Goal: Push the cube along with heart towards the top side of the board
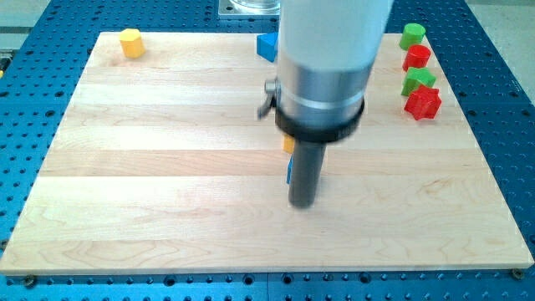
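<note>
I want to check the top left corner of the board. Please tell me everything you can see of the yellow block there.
The yellow block is small, with a matte, painted-looking surface and a faceted, roughly hexagonal outline; its exact shape is hard to tell. It rests on the wooden board near the view's top left corner, just inside the edges. It stands alone: nothing touches it. My tip is far away, towards the view's centre.

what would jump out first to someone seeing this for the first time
The big grey arm housing fills the view's top centre, its dark rod ending at my tip mid-board. Slivers of a yellow block and a blue block peek out at the rod's left edge. Green and red blocks stack up at the top right.
</note>
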